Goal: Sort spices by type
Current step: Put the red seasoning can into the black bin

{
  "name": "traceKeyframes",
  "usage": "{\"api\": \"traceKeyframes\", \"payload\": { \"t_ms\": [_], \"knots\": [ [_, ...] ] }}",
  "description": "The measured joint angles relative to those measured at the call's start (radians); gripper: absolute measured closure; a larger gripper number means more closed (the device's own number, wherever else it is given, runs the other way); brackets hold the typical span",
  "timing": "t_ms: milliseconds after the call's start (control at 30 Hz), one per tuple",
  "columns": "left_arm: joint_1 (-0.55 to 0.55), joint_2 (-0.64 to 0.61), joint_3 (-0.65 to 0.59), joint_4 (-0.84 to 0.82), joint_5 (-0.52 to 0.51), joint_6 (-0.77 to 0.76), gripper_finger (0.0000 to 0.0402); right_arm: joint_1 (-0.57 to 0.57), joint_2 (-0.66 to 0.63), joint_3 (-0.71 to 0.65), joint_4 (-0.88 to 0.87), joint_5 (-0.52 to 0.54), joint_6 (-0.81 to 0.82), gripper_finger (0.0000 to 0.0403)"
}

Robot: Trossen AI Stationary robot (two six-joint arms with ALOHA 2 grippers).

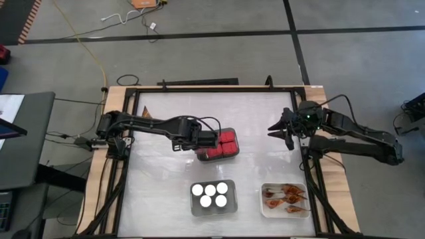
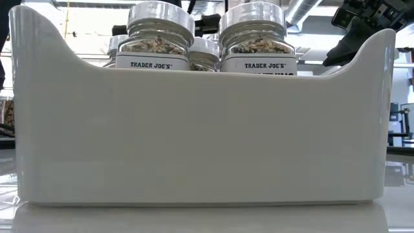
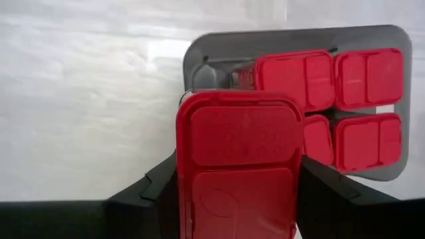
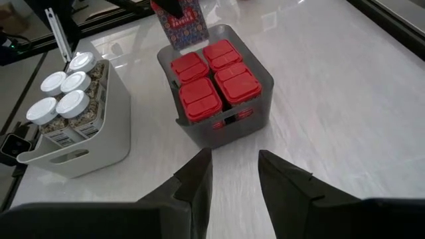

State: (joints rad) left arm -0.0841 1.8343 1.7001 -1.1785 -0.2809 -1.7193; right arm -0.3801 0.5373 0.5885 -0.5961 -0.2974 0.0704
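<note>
My left gripper [image 1: 207, 141] is shut on a red boxy spice container [image 3: 239, 172] over the left end of the grey tray [image 1: 229, 159]. Several more red containers [image 4: 214, 79] stand in that tray. Clear jars with white lids [image 1: 210, 194] fill a white tray [image 2: 194, 129] near the front edge. Orange-brown packets [image 1: 287, 194] lie in another white tray [image 1: 263, 207] to their right. My right gripper [image 4: 234, 174] waits open at the table's right side, with nothing between its fingers. My left gripper pinches the red container by its two opposite broad sides [image 3: 182, 199] between its two fingers [image 3: 156, 192]. The fingers come from above, pointing steeply down. The container stands upright, lid toward the wrist, over the tray's empty end [image 3: 202, 73]. Whether its bottom touches the tray I cannot tell.
The table's raised black frame [image 1: 199, 88] borders the white top [image 1: 166, 119]. Bare surface lies left of the grey tray and along the far side. The jar tray and the packet tray stand side by side near the front edge.
</note>
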Motion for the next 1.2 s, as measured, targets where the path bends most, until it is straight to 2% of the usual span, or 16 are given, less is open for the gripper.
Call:
{"api": "traceKeyframes", "payload": {
  "t_ms": [133, 567, 767, 1000, 1200],
  "knots": [
    [0.000, -0.001, 0.048, -0.041, -0.012, 0.022, 0.0199, 0.000, 0.000, 0.000, 0.000, 0.000, 0.000, 0.0254],
    [0.003, 0.003, 0.046, -0.060, -0.012, 0.002, 0.0199, 0.000, 0.000, -0.001, 0.000, 0.000, 0.000, 0.0254],
    [0.008, 0.018, 0.014, 0.017, 0.000, -0.002, 0.0199, 0.000, 0.000, -0.001, 0.000, 0.000, 0.000, 0.0254],
    [0.023, 0.090, 0.053, 0.063, 0.042, 0.055, 0.0199, 0.000, 0.000, -0.001, 0.000, 0.000, 0.000, 0.0254],
    [0.029, 0.087, 0.058, 0.084, 0.031, 0.047, 0.0199, 0.000, 0.000, -0.001, 0.000, 0.000, 0.001, 0.0254]
  ]
}}
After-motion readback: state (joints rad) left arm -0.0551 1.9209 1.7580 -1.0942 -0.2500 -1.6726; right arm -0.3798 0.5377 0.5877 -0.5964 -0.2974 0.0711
